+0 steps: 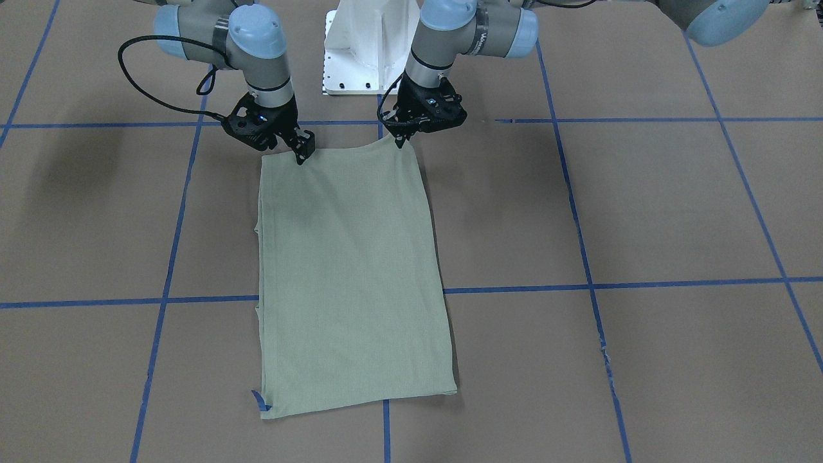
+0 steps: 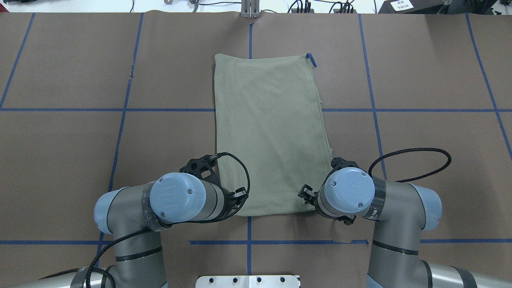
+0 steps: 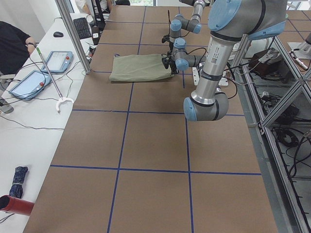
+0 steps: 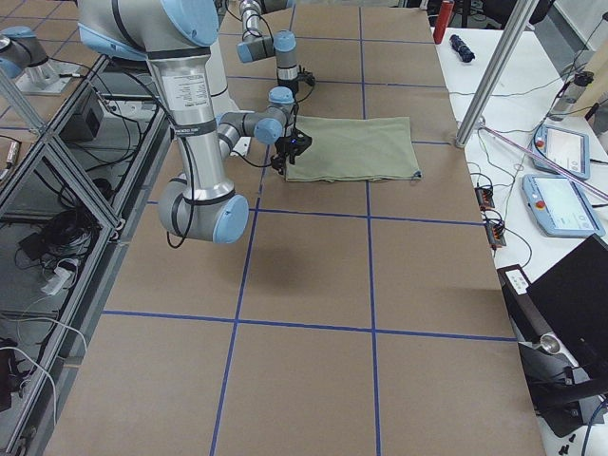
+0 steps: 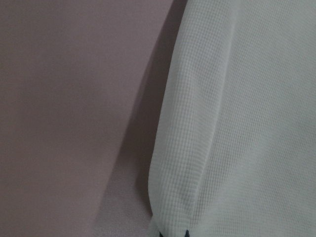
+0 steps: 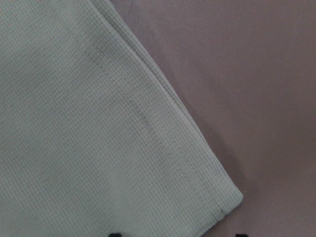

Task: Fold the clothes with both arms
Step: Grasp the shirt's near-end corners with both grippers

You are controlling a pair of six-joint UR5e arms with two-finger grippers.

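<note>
Trouble here would start with an uneven grip. The shirt [image 1: 353, 270] lies flat on the worktop [image 1: 643, 212] as a long folded rectangle, and both arms stand at its two corners nearest the robot. The left pincer [image 1: 402, 139] looks closed to a narrow gap on its corner, where the hem peaks up slightly. The right pincer [image 1: 302, 153] has its tips wide apart, straddling the other corner without gripping it.

We judge that the next fold needs both corners carried toward the far hem together. If the right pincer closes on only the top layer of the stacked edges seen in its wrist view, the lower layers would be left lying and the fold would open. If one side lifts before the other, we expect the rectangle to skew or drag across the worktop. A thin pinch of knit could also slip out midway.
</note>
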